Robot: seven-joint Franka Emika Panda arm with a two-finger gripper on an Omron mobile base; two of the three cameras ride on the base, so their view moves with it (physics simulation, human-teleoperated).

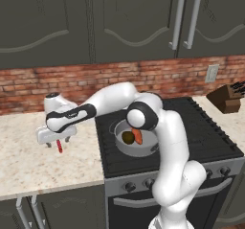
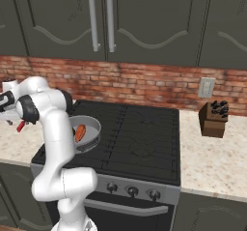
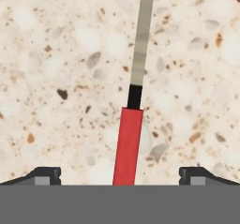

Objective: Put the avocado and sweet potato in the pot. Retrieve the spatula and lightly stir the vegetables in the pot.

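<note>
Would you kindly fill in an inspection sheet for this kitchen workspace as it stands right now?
Surface: speckled counter left of the black stove.
Job's things: avocado and sweet potato lie in the pot on the stove; spatula lies flat on the counter, red handle toward the hand.
Clutter: knife block on the right counter.
Grippers: gripper open, above the spatula handle, fingers on either side of it and apart from it.
Cables: nothing seen.
Surroundings: brick wall, dark cabinets, wall outlet.
</note>
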